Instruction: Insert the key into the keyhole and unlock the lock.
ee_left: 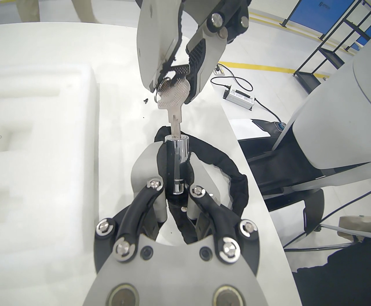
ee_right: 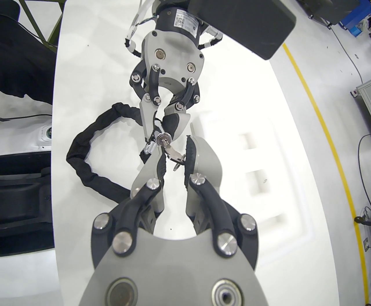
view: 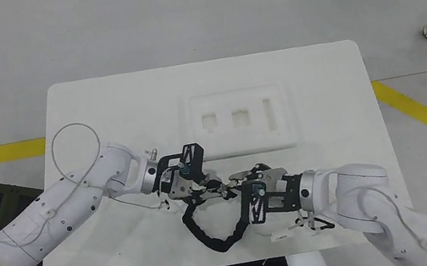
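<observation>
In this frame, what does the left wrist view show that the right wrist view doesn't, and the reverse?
Left wrist view: the key seen side-on, its blade tip just inside the end of the lock, and a charger box on the floor.
Right wrist view: the round keyhole face.
Both: the left claw shut around the lock, the right claw holding the key's head, and the white foam tray.
</observation>
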